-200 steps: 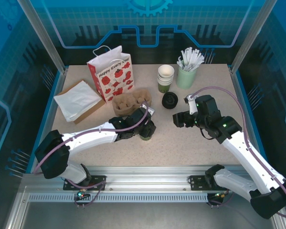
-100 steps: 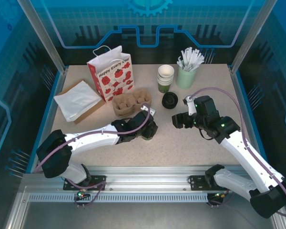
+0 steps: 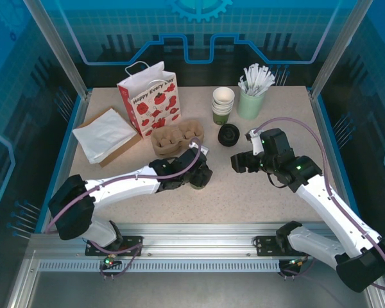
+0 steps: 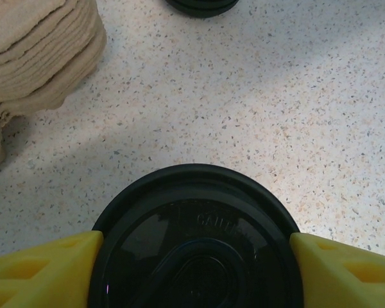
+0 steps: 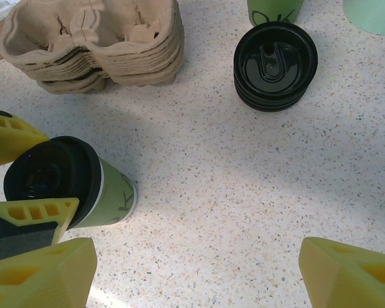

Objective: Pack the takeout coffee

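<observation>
The takeout coffee (image 3: 198, 179) is an olive-green cup with a black lid (image 4: 196, 247). It stands upright on the speckled table, just in front of the carton carriers. My left gripper (image 3: 197, 174) is around its top, and a yellow finger (image 4: 42, 269) lies against each side of the lid. In the right wrist view, the cup's green wall (image 5: 112, 196) shows below the lid, between those same fingers (image 5: 32, 212). My right gripper (image 3: 239, 162) hovers open to the cup's right, over bare table, with nothing between its fingers (image 5: 42, 276).
A stack of brown pulp cup carriers (image 3: 177, 137) sits behind the cup. A pile of loose black lids (image 3: 228, 135) lies further right. At the back are nested lidless cups (image 3: 222, 102), a pale green cup of white sticks (image 3: 251, 99) and a strawberry-print bag (image 3: 149, 96). White napkins (image 3: 104, 135) lie at the left.
The left gripper and the cup have shifted slightly right. The right gripper has drifted a little to the left.
</observation>
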Available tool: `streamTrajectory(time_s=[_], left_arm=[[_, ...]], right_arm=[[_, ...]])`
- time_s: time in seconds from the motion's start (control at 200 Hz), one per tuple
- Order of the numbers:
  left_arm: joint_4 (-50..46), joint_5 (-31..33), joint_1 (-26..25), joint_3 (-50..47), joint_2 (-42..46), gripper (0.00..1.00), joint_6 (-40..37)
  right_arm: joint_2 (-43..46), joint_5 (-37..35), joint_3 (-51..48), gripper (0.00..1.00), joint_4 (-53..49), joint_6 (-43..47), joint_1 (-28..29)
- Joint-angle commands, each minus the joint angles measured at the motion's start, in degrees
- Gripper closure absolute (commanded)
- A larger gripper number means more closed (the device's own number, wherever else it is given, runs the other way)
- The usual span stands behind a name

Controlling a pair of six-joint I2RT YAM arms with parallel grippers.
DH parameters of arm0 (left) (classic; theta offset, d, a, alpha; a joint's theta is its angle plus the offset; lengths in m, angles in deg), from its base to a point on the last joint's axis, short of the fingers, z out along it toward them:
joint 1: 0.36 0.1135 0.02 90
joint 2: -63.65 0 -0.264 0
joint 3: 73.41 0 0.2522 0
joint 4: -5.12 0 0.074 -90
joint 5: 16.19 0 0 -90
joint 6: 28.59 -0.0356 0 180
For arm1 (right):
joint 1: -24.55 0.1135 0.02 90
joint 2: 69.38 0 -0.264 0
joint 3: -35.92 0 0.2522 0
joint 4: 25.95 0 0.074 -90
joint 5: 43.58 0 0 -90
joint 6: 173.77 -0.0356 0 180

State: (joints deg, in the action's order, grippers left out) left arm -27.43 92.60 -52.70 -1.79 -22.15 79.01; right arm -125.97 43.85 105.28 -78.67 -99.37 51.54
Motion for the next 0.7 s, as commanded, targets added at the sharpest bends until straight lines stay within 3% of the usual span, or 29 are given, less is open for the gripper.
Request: streamTrajectory(time_s=[0.0,0.44,0.69], left_arm=[[-6.72,-3.67,-0.29,1.23,-1.57,0.24,0.94],[-7.01,-2.42,0.13,4.17,0.13,0.10,-0.33],[-5.72,-4.13,1.93,2.91,5.42,0.02,0.12]], right_arm=[[0.17,0.36,0.35,0.16,0.20,-0.49,0.42],[-0.27,0.44,0.77,0.16,-0.22,-0.40,0.86],[-1.01,0.93,-0.34,0.16,1.02,-1.10,1.43]])
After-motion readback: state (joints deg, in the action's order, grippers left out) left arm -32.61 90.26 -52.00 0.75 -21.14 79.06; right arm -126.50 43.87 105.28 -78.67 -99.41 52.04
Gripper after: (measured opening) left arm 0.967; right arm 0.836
